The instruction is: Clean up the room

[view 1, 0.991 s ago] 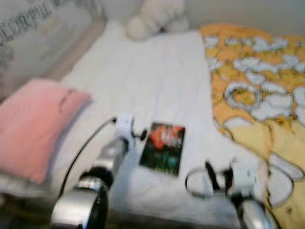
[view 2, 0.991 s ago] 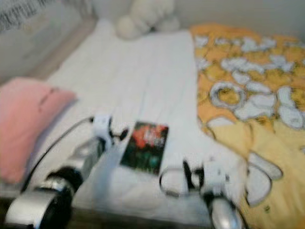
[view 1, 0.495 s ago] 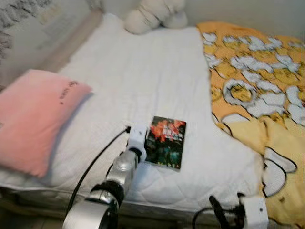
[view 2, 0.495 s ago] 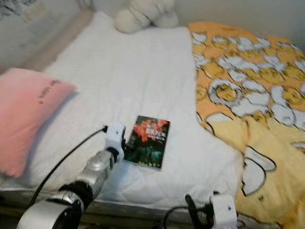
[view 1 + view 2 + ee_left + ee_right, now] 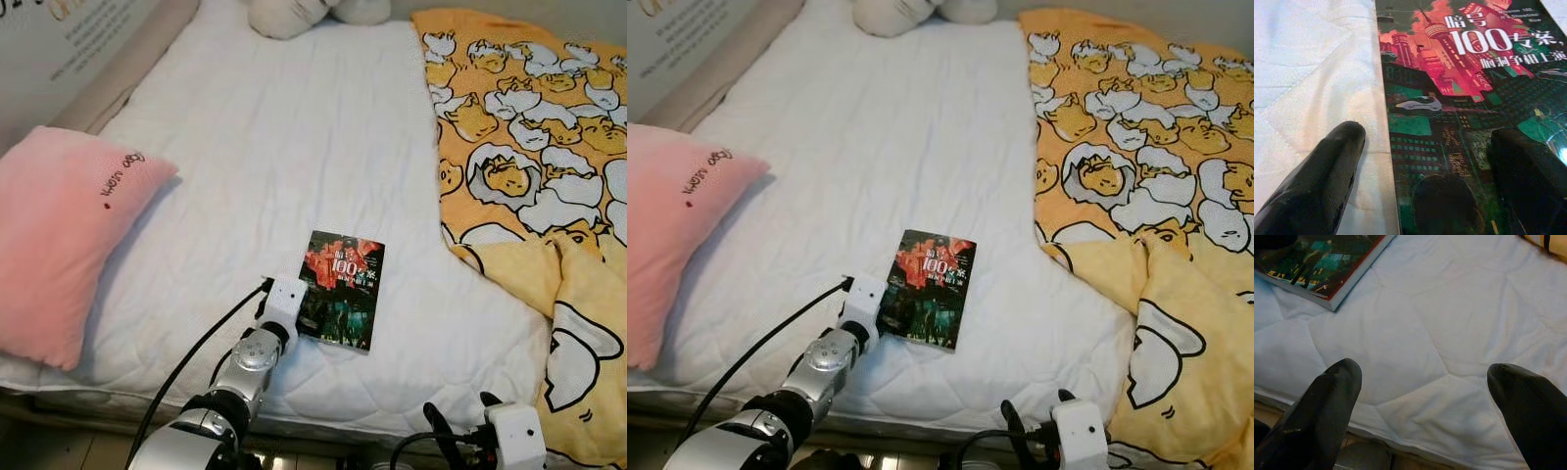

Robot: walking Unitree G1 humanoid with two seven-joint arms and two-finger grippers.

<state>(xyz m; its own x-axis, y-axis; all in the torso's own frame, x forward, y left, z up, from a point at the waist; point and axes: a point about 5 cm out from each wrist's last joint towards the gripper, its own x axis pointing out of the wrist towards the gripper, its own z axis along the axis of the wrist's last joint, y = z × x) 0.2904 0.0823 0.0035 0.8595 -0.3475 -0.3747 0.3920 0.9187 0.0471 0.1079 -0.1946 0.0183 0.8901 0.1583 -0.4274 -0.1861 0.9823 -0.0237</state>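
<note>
A book (image 5: pixel 1449 98) with a dark, red-lit city cover lies flat on the white quilted mattress (image 5: pixel 294 147). The left gripper (image 5: pixel 1425 161) is spread wide over its left edge, one finger (image 5: pixel 1317 181) on the quilt beside it, the other above the cover, grasping nothing. The right gripper (image 5: pixel 1422 406) gapes empty at the bed's edge, the book beyond its fingertips. Farther off lie a pink pillow (image 5: pixel 59 235) and a yellow blanket (image 5: pixel 529 147).
</note>
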